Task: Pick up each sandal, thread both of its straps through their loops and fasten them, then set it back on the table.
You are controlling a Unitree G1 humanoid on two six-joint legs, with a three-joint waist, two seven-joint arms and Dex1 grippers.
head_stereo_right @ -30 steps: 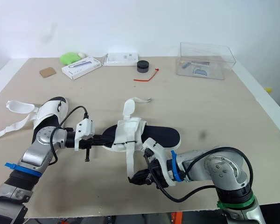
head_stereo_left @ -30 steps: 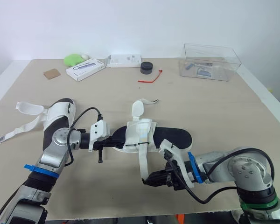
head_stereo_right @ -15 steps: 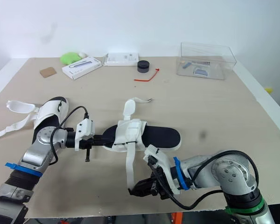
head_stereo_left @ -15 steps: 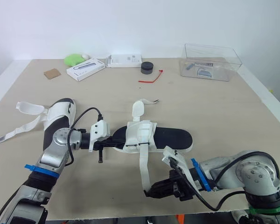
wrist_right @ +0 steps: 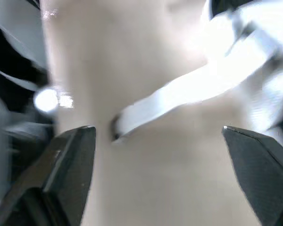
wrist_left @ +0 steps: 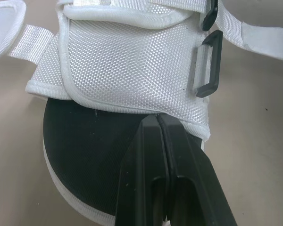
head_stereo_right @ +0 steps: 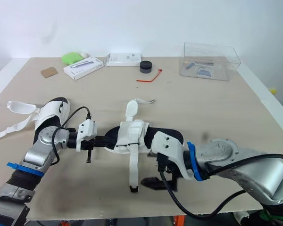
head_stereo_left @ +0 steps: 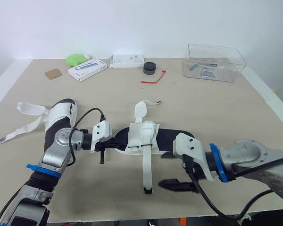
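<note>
Sandal (head_stereo_left: 155, 139), mid-table, sole down; long strap (head_stereo_left: 146, 172) threaded through its loop, trailing loose toward the near edge; left gripper (wrist_left: 159, 118) pressed together over the black insole, tips against the white upper's hem; right gripper (wrist_right: 158, 141) spread wide just beside the strap's end; second sandal (head_stereo_left: 59, 115) by the left arm.

Table (head_stereo_left: 226, 108): tan, flat top
Far edge: green lump (head_stereo_left: 75, 60), flat white box (head_stereo_left: 87, 69), smaller white box (head_stereo_left: 126, 60), black puck (head_stereo_left: 149, 68), clear box (head_stereo_left: 214, 62)
Beside those: brown square (head_stereo_left: 53, 74), red tie (head_stereo_left: 152, 79)
Left side: white sandal (head_stereo_left: 61, 110), straps spread loose
Middle: second sandal (head_stereo_left: 174, 138), one strap trailing towards the near edge
</note>
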